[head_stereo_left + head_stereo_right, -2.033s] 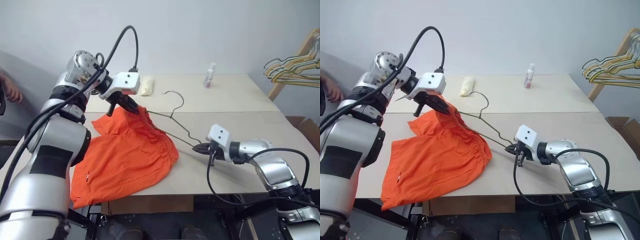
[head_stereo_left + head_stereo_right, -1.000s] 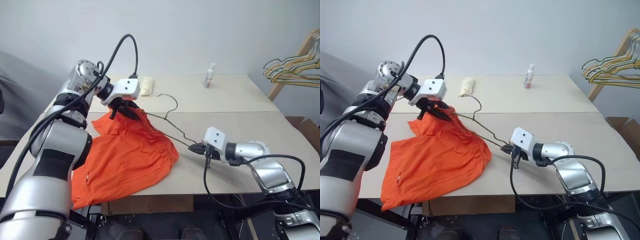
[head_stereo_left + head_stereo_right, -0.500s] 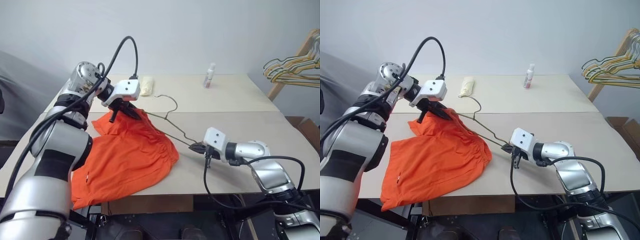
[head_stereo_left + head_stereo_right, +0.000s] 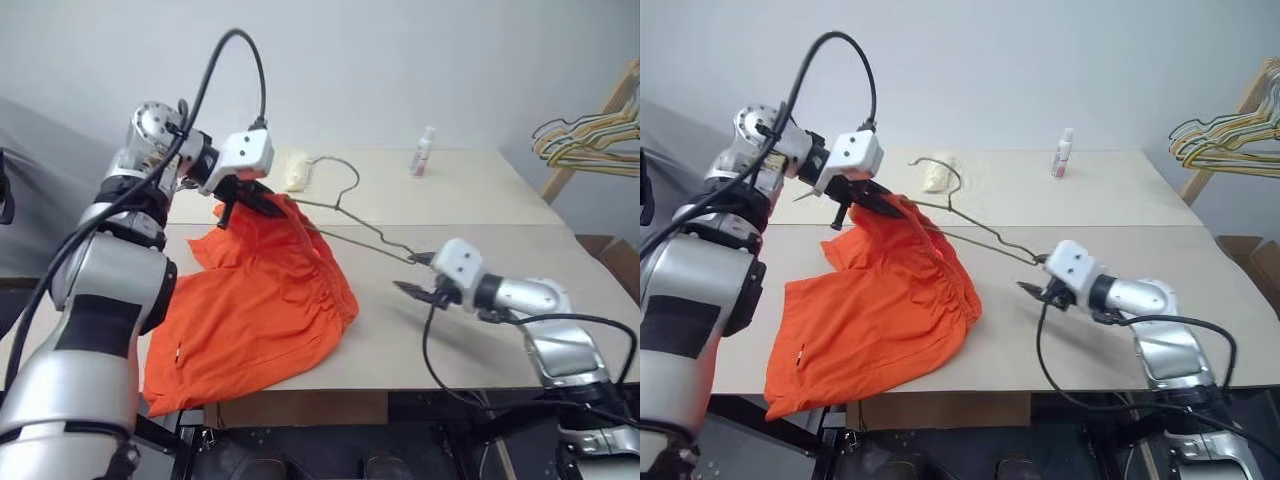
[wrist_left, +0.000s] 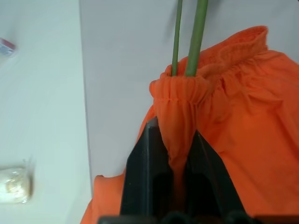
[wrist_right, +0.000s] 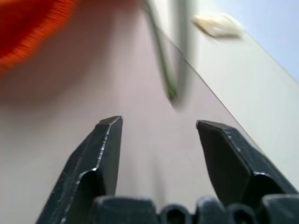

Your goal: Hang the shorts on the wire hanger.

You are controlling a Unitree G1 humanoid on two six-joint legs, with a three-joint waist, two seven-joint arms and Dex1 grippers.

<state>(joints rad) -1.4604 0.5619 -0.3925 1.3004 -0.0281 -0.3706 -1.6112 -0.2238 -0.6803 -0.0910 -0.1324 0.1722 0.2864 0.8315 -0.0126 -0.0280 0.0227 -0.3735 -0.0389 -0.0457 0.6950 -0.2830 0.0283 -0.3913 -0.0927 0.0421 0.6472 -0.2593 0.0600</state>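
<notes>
- The left gripper [image 4: 262, 200] is reaching over the far left part of the table [image 4: 480, 190], and its fingers [image 5: 148, 154] are pinching shut on a bunched fold of the shorts [image 4: 260, 300] at the waistband.
- The shorts are hanging from that pinch at their raised corner, while the rest of the orange cloth is lying spread over the near left part of the table, with one leg drooping past the front edge.
- The wire hanger [image 4: 350, 215] is running through the gathered waistband: in the left wrist view two wires are passing into the fold just beyond the fingertips.
- The hanger's hook is pointing toward the far side of the table, near a small pale bundle [image 4: 296, 170], and its free corner is sticking out to the right of the shorts, lifted above the tabletop.
- A small white bottle [image 4: 424, 152] is standing upright farther right, at the far edge of the table.
- The right gripper [image 4: 412, 274] is hovering well above the table near the hanger's free corner, with its fingers [image 6: 105, 149] standing apart and holding nothing; the wire tip is lying just ahead of them, not between them.
- A bunch of coloured hangers [image 4: 585, 135] is hanging on a wooden stand at the far right, well apart from the table.
</notes>
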